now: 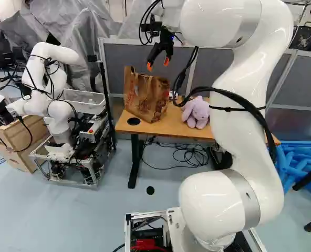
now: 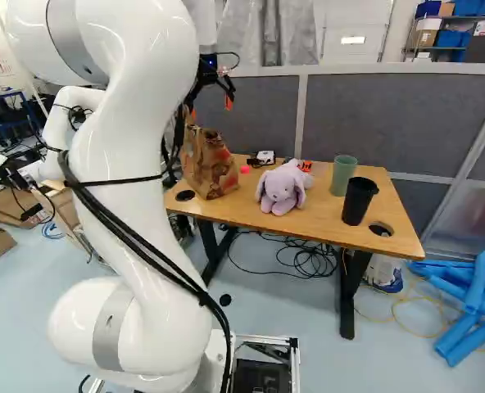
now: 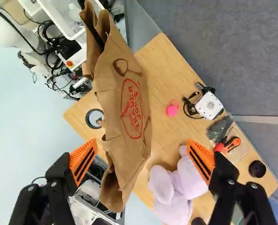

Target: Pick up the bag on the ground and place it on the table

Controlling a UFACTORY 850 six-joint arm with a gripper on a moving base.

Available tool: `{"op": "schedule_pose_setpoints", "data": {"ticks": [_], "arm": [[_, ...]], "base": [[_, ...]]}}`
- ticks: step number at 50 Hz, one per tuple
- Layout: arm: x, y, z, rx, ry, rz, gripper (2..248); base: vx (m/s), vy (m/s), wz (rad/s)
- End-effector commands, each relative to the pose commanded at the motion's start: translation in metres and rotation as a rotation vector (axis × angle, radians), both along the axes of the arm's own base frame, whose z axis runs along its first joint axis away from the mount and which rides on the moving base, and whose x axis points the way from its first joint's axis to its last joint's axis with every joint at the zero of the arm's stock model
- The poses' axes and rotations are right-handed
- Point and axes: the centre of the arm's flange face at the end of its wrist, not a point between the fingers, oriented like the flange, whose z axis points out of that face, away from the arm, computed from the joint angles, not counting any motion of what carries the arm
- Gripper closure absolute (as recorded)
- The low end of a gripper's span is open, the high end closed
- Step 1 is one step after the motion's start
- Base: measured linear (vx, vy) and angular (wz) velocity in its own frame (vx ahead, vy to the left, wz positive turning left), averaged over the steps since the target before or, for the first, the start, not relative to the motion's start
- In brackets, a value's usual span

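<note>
A brown paper grocery bag (image 3: pixel 125 154) stands on the wooden surface (image 2: pixel 316 218), upright near one end, as the arm's hand (image 3: pixel 142 159) hangs high above it, orange pads (image 3: pixel 83 161) spread wide and gripping nothing. With the bag where the task wants it, the step at hand looks to be a clean departure. Best done, the hand would move away at an easy pace, pads kept apart; both tips already clear the upper edge (image 1: pixel 151 77) of the bag, so the arm can swing aside. A sideways sweep too low could snag the thin paper, tip the bag or drag it toward the surface's edge, and crumpled paper would likely give little warning before it folded. A fall the other way might strike the lavender plush rabbit (image 2: pixel 282 190) sitting near it. A pause to check that the bag stands unaided would be prudent

On the bag's broad face, a red oval emblem (image 3: pixel 132 108) carries lettering, its wording left unquoted here, with darker printed figures around it; a white gadget (image 3: pixel 209 106) beyond bears a round mark too small to make out
</note>
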Motion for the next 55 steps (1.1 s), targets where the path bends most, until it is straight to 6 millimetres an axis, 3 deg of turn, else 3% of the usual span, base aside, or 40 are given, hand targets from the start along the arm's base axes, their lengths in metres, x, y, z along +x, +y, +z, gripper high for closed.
{"op": "schedule_pose_setpoints", "data": {"ticks": [13,55], "arm": [[-0.005,0.000,0.012,0.001,-0.020,0.000,3],[-0.005,0.000,0.012,0.001,-0.021,0.000,3]], "base": [[0.000,0.000,0.000],[-0.018,-0.002,0.008]]}}
